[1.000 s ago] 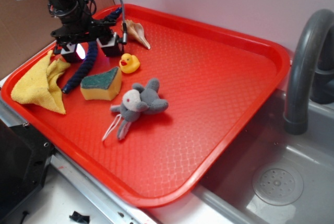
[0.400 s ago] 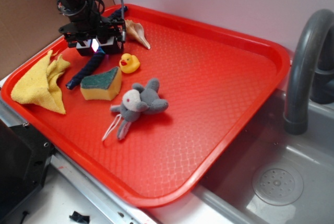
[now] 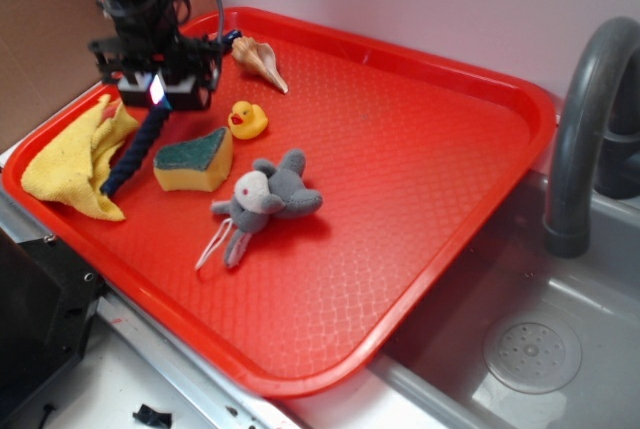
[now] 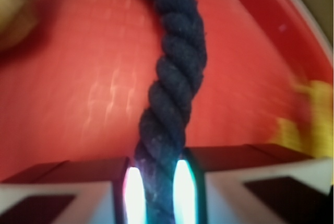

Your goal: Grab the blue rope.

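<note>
The blue rope is a thick navy twisted cord. My gripper is shut on its upper part at the back left of the red tray. The rope hangs down from the jaws, and its lower end lies over the yellow cloth. In the wrist view the rope runs up from between my two glowing pads, pinched tight, above the red tray floor.
A green-and-yellow sponge, a yellow rubber duck, a grey plush mouse and a seashell lie on the tray. A grey faucet and the sink are at the right.
My gripper has closed on the rope and shifted left and slightly up. The rope's lower end has swung left onto the yellow cloth.
</note>
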